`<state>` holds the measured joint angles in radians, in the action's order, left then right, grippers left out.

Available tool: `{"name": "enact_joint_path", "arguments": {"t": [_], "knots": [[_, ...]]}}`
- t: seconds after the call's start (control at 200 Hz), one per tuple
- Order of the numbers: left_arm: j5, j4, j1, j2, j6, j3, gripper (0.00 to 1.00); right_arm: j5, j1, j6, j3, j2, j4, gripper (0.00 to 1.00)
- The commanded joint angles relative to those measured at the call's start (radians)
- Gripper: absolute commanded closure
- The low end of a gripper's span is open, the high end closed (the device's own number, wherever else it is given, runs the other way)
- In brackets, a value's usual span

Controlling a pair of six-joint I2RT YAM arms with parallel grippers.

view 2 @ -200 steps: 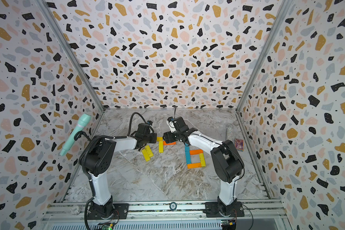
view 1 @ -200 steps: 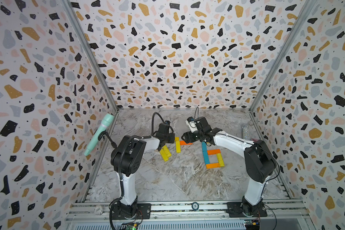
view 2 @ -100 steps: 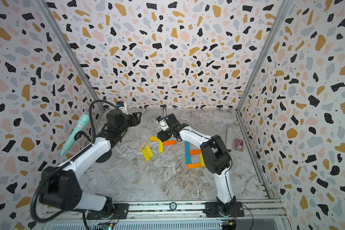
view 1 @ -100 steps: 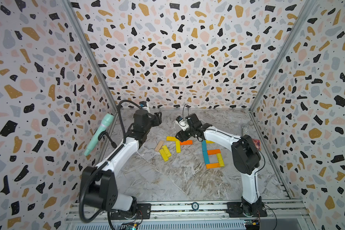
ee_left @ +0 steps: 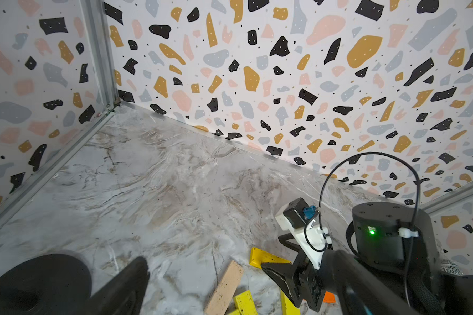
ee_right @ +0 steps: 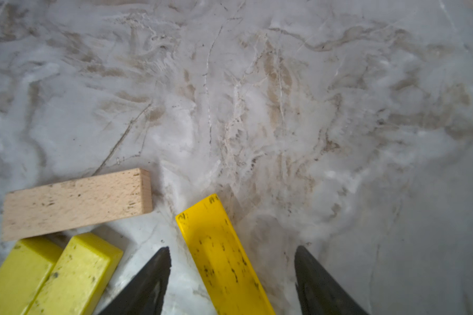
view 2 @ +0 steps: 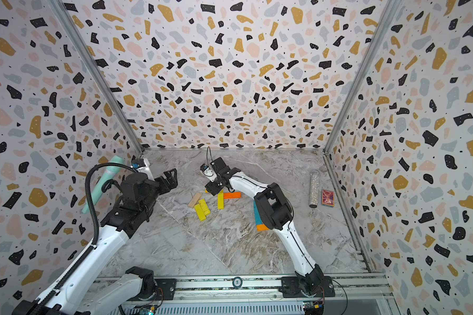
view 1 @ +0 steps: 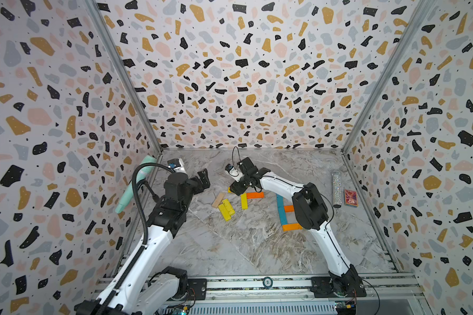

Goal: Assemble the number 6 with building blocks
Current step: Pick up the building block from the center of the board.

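Straddling the yellow plank [ee_right: 210,223] with my right gripper [ee_right: 232,247], fingers [ee_right: 148,283] wide, nothing held. Should square to its long edges before closing. Left gripper [view 1: 203,178] wide, empty.

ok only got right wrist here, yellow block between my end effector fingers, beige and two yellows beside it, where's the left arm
Observer: The left end effector hangs in the air, open and empty, off to your left.
Operator: what's built so far
Observer: A teal line with an orange block running off its near end; the right arm hides the rest.
Operator: anything else close to me
Observer: A second orange block lies flat just beside the right end effector.
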<state>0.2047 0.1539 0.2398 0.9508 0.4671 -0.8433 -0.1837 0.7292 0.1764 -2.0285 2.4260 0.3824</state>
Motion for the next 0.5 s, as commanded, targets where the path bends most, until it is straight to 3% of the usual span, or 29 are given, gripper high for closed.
{"name": "enact_joint_path", "arguments": {"t": [0.0,0.225,0.496], "knots": [[0.023,0.031,-0.007,-0.022,0.009,0.010,0.01,-0.002,0.007,0.035,-0.061,0.015,0.061,0.30],[0.015,0.039,-0.007,-0.016,0.013,0.022,0.00,-0.001,0.007,0.076,-0.069,0.041,0.089,0.31],[0.022,0.049,-0.008,-0.020,0.006,0.015,0.00,0.005,-0.024,0.080,-0.134,0.099,0.108,0.43]]}}
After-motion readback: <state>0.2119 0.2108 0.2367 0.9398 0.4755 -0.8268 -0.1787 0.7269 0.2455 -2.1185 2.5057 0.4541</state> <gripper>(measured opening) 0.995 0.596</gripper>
